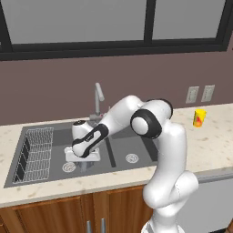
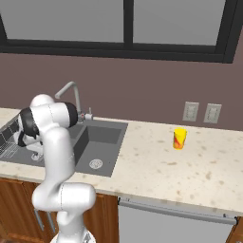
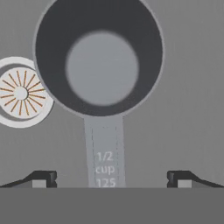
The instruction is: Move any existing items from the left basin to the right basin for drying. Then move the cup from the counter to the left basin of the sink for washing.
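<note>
The small grey metal measuring cup (image 3: 100, 65) stands upright on the floor of the left basin (image 1: 57, 145), its flat handle (image 3: 105, 153) marked "1/2 cup". My gripper (image 3: 111, 180) hangs open straight above it, one fingertip (image 3: 43, 179) on each side of the handle and well apart from it. In the left base view the gripper (image 1: 83, 164) points down into the left basin and the hand covers part of the measuring cup. The yellow cup (image 1: 199, 118) (image 2: 179, 138) stands on the counter (image 2: 166, 171) near the wall outlets. The right basin (image 1: 132, 145) (image 2: 99, 140) holds nothing.
A wire rack (image 1: 34, 152) fills the left part of the left basin. The left basin's round drain (image 3: 19, 93) lies beside the measuring cup. The silver faucet (image 1: 98, 98) rises behind the divider between the basins. My arm arches over the sink.
</note>
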Controlling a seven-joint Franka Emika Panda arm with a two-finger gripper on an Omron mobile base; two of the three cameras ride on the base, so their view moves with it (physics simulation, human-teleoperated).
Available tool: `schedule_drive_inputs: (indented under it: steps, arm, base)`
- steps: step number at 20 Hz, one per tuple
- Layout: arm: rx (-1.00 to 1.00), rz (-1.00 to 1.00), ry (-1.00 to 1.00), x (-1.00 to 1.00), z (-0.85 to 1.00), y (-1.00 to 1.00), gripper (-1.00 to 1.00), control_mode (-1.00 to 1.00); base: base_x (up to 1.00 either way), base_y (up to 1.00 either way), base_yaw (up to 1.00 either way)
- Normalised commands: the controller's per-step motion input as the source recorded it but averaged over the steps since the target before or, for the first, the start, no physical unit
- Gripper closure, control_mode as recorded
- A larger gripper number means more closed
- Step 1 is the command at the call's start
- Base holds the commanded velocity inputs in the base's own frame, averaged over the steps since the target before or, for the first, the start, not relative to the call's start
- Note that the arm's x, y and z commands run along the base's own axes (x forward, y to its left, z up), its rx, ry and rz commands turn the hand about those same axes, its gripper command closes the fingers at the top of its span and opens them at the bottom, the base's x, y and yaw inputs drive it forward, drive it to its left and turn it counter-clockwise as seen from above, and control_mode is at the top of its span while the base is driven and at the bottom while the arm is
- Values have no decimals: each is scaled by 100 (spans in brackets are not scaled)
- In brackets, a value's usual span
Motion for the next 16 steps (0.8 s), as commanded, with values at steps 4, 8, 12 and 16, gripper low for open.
schedule_drive_inputs:
  steps: [4, 8, 12, 16]
  arm:
    - [0, -3, 0, 5, -15, 3, -100, -100]
    - [0, -1, 0, 0, -10, 3, -100, -100]
    - [0, -1, 0, 2, -11, 5, -100, -100]
    - [0, -1, 0, 2, -14, 4, -100, -100]
  base:
    - [0, 0, 0]
    - [0, 0, 0]
    - [0, 0, 0]
    - [0, 0, 0]
